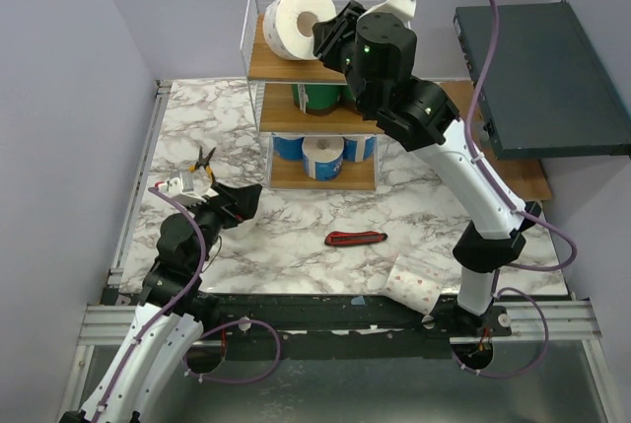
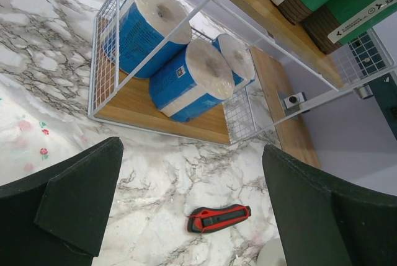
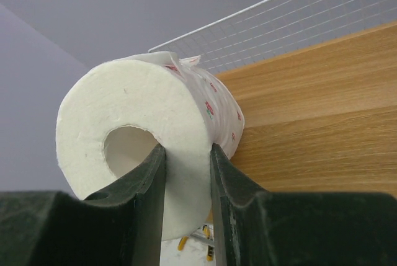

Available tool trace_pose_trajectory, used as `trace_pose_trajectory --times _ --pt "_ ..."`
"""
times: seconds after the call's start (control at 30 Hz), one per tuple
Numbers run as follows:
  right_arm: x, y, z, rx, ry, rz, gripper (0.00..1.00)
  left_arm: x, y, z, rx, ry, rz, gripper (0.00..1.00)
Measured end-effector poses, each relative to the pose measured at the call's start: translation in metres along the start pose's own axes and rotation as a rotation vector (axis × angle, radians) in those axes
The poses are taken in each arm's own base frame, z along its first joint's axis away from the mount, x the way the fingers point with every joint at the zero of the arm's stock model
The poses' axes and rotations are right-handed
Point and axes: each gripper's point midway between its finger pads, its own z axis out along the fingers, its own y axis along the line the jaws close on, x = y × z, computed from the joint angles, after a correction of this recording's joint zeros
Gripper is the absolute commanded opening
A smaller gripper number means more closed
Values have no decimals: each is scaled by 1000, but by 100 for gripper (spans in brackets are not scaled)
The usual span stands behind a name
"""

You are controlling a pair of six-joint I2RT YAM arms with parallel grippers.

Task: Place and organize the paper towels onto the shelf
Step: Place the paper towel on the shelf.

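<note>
The top external camera is looking down from behind over the whole bench (image 1: 296,231) and shelf (image 1: 296,129). The left wrist camera is facing the shelf's bottom tier (image 2: 155,114) from low over the bench. The right wrist camera is peering closely at its top tier (image 3: 310,111).

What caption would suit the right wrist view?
Right gripper pinches a dotted paper towel roll through its core, at the shelf.
</note>
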Motion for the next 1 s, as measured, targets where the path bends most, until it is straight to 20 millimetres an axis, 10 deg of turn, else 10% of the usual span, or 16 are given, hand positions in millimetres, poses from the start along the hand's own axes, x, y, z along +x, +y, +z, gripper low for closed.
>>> trace_pose_trajectory --times 1.0 --pt "13 10 10 -64 52 48 52 0 -1 1 2 2 0 98"
